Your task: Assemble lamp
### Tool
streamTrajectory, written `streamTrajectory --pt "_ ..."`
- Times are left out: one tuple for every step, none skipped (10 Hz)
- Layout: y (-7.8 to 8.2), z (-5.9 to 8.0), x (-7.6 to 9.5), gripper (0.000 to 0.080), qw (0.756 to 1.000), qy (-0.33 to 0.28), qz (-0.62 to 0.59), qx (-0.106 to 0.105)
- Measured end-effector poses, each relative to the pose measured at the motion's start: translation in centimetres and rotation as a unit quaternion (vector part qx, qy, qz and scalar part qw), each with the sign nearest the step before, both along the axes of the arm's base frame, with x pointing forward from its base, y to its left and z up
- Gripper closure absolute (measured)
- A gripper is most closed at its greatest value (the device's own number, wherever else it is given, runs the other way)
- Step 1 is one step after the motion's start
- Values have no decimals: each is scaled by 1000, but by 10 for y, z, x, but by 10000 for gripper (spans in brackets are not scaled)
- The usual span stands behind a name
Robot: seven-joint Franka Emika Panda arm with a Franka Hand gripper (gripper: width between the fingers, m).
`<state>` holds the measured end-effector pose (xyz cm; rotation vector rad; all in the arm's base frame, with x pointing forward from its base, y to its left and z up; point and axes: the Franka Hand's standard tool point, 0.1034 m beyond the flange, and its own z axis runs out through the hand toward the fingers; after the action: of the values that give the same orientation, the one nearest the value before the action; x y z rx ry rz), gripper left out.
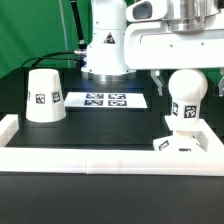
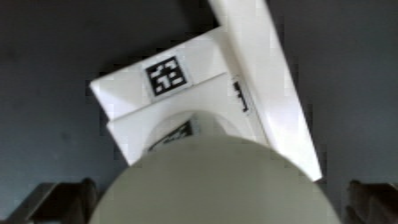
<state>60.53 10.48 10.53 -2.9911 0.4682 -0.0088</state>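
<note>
The white bulb [image 1: 186,92] stands upright on the small blocky base [image 1: 184,141] at the exterior view's right, near the front rail. My gripper [image 1: 187,78] hangs over the bulb with a finger on each side of it, open and apart from its sides. In the wrist view the bulb [image 2: 205,175] fills the space between my fingers [image 2: 61,205], and the tagged base [image 2: 178,85] shows beyond it. The cone-shaped shade [image 1: 42,96] stands alone on the black table at the exterior view's left.
The marker board [image 1: 104,99] lies flat at the table's middle back. The robot pedestal [image 1: 105,45] stands behind it. A low white rail [image 1: 100,158] runs along the front and sides of the table, close to the base.
</note>
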Motion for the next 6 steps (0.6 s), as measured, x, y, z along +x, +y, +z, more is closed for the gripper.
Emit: streamTrajectory --pt "-1 0 1 101 998 -6 54 -7" --pt "-2 1 1 101 994 -12 108 -14" --pt "-3 1 2 101 987 -17 158 -19" --pt "-2 2 2 101 981 -21 189 -21" --pt "-2 3 3 101 972 -25 231 -27" --pt "-3 3 4 101 959 -29 279 -32"
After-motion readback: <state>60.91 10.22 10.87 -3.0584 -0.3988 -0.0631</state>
